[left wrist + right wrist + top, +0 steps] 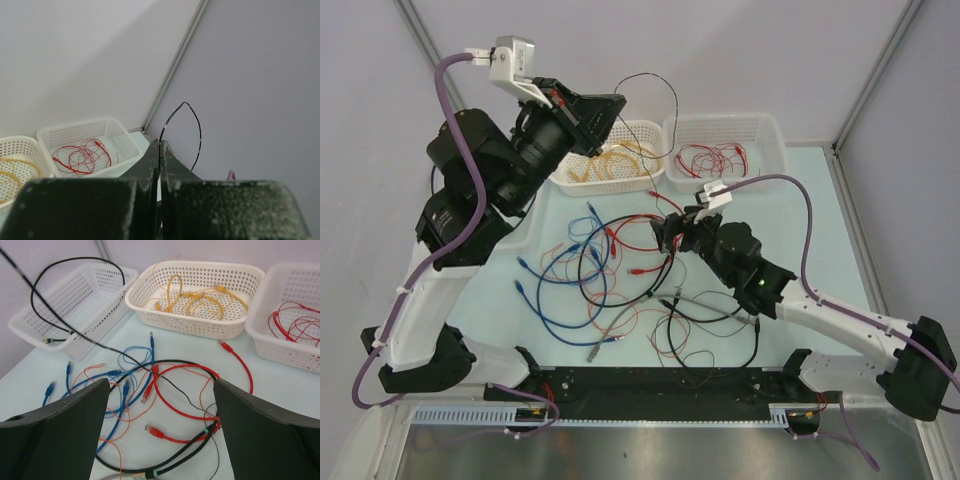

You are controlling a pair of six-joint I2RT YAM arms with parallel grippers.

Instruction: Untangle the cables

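Pale tabletop [490, 300] and white walls frame the scene. Pressed together, the jaws of the left gripper [159, 144] clamp a thin black wire [200, 132] that arcs up against the wall, with that arm lifted high above the baskets. Lower down, the right gripper [160, 410] hangs with jaws wide apart over the tangled cables [592, 262] at mid-table. Only its wrist view shows a third basket [95, 300] holding a black cable [90, 258], which the left arm hides from above, beside the yellow-cable basket [200, 325] and the red-cable basket [300, 357].

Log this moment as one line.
left end effector: shut on black cable, aloft | right end effector: open above tangle | yellow cables, red cables in baskets
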